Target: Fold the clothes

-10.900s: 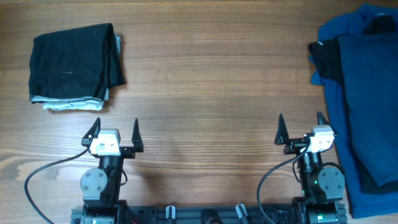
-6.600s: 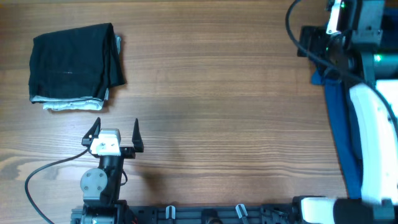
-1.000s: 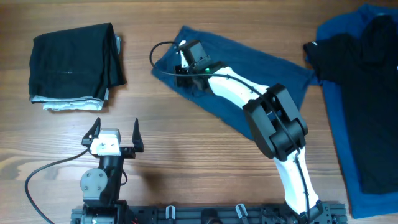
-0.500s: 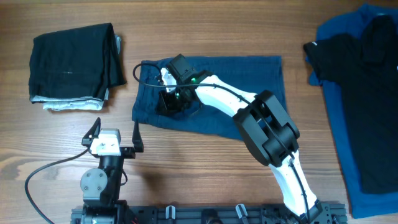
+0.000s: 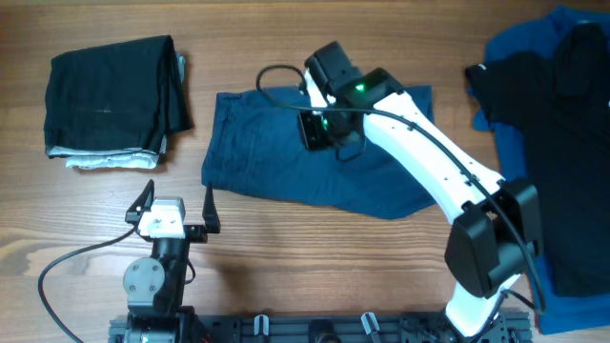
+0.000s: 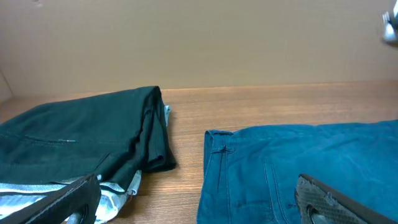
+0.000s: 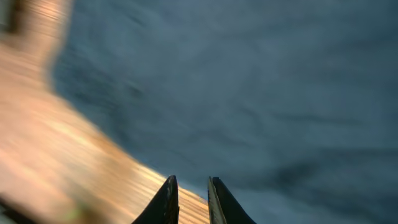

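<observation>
Dark navy-blue shorts [image 5: 276, 162] lie spread flat on the table's middle, waistband edge to the left; the left wrist view shows them [image 6: 311, 168] at right. My right gripper [image 5: 319, 129] hovers above their upper middle. In the blurred right wrist view its jaws [image 7: 191, 186] stand a narrow gap apart with nothing between them, over the fabric [image 7: 249, 93] and bare wood. My left gripper [image 5: 178, 198] rests wide open at the front left, short of the shorts' lower left corner; its fingers [image 6: 68, 202] are empty.
A folded black garment on pale grey-white cloth [image 5: 110, 95] lies at the back left, also in the left wrist view [image 6: 81, 137]. A pile of bright blue and black clothes [image 5: 558, 143] covers the right edge. The right arm [image 5: 429, 162] crosses above the shorts.
The right gripper dragged the shorts leftward and laid them flat, then parted its jaws a little, let go and moved up and right. The left arm stayed still.
</observation>
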Robot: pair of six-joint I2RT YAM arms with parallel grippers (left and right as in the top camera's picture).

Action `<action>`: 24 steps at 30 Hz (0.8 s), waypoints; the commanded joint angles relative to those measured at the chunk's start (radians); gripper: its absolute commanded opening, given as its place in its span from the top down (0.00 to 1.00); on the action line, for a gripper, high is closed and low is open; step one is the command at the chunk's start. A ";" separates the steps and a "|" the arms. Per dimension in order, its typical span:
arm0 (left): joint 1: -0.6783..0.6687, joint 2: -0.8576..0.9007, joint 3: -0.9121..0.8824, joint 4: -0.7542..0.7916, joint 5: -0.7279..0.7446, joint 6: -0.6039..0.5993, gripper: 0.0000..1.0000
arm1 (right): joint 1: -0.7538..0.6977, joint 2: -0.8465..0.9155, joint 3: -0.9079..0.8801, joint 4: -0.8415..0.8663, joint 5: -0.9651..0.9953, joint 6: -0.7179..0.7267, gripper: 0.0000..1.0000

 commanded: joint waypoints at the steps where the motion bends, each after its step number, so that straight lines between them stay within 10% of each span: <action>1: -0.005 -0.006 -0.005 -0.001 0.008 0.015 0.00 | 0.003 0.024 -0.082 0.002 0.183 -0.022 0.84; 12: -0.005 -0.006 -0.005 -0.001 0.008 0.015 0.00 | -0.011 0.024 -0.407 0.321 0.185 -0.024 0.90; 24: -0.005 -0.006 -0.005 -0.001 0.008 0.014 0.00 | -0.008 0.024 -0.442 0.172 0.087 -0.080 0.91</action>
